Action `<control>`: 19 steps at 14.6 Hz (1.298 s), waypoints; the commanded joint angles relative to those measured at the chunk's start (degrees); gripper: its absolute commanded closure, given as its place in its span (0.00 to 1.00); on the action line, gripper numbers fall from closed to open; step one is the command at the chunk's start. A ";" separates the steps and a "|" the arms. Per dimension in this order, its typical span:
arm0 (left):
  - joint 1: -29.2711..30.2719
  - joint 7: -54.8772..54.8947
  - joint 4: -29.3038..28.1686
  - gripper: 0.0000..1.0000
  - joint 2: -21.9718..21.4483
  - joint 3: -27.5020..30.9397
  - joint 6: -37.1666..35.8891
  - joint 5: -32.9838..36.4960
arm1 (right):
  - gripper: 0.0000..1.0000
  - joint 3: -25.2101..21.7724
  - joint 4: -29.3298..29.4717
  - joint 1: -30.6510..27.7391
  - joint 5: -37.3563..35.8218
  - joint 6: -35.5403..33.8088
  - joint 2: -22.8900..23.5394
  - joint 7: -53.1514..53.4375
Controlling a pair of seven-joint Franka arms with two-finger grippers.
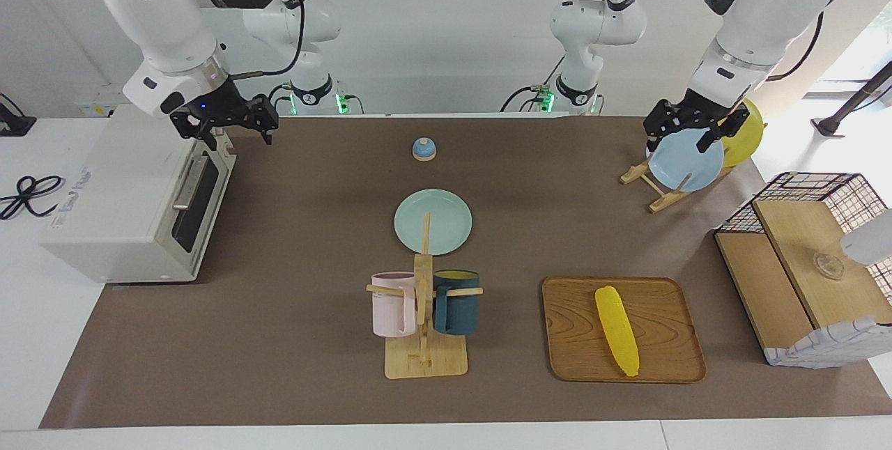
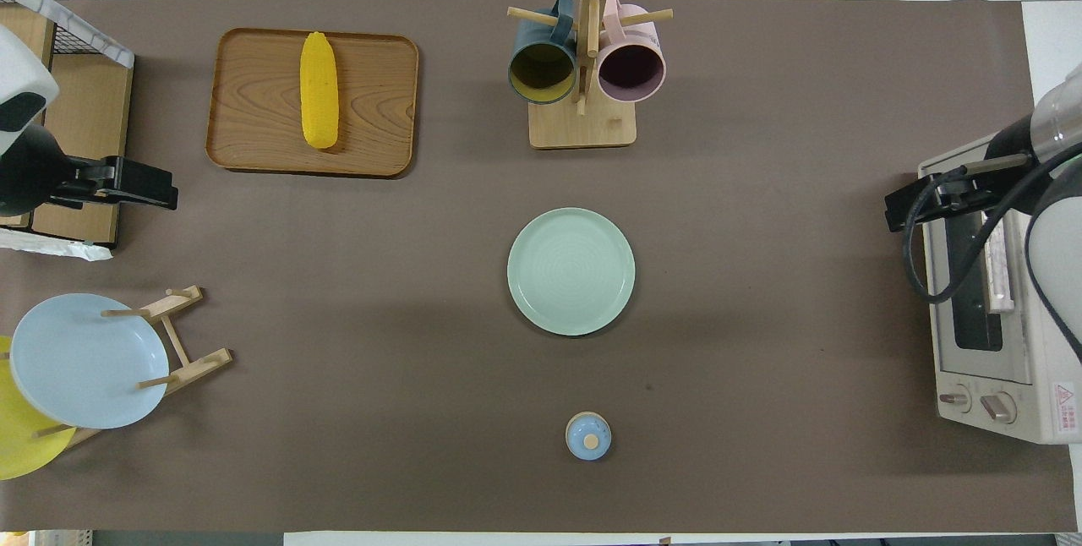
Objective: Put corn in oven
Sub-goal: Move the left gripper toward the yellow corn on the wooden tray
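The yellow corn (image 1: pixel 617 330) lies crosswise on a wooden tray (image 1: pixel 662 345) toward the left arm's end of the table; it also shows in the overhead view (image 2: pixel 319 101). The off-white oven (image 1: pixel 125 206) stands at the right arm's end with its dark glass door shut; it also shows in the overhead view (image 2: pixel 989 318). My right gripper (image 1: pixel 226 128) hangs in the air over the top edge of the oven's door, and holds nothing. My left gripper (image 1: pixel 686 135) hangs in the air between the tray and the plate rack, holds nothing, and is well apart from the corn.
A mug rack (image 1: pixel 425 338) with a pink and a dark blue mug stands mid-table. A pale green plate (image 1: pixel 433 221) and a small blue bell (image 1: pixel 424 149) lie nearer to the robots. A plate rack holds a light blue plate (image 1: pixel 686 161) and a yellow plate (image 1: pixel 746 133). A wire-and-wood basket box (image 1: pixel 808 262) stands beside the tray.
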 commanded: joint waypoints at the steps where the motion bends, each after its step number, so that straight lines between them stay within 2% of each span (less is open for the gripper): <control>1: -0.67 -0.38 -1.45 0.00 -1.13 0.54 1.08 -0.55 | 0.00 -0.41 0.30 0.13 1.00 -0.65 -0.29 0.56; 7: -0.84 -0.91 -1.63 0.00 -1.13 0.36 1.87 -0.64 | 0.00 -0.41 0.30 0.13 1.00 -0.65 -0.29 0.56; 10: -3.29 -6.96 -1.80 0.00 -0.86 -0.17 4.76 -0.55 | 0.00 -0.41 0.30 0.13 1.00 -0.65 -0.29 0.56; 12: -3.57 -6.98 -1.37 0.00 0.01 -0.26 5.38 -0.64 | 0.00 -0.41 0.30 0.13 1.00 -0.56 -0.29 0.56; 15: -3.57 -6.80 -1.02 0.00 3.86 -0.26 8.54 -1.95 | 0.00 -0.41 0.30 0.13 1.00 -0.65 -0.29 0.56; 19: -3.31 -6.80 2.75 0.00 14.05 -0.26 14.42 -3.10 | 0.00 -0.41 0.30 0.13 1.00 -0.65 -0.29 0.56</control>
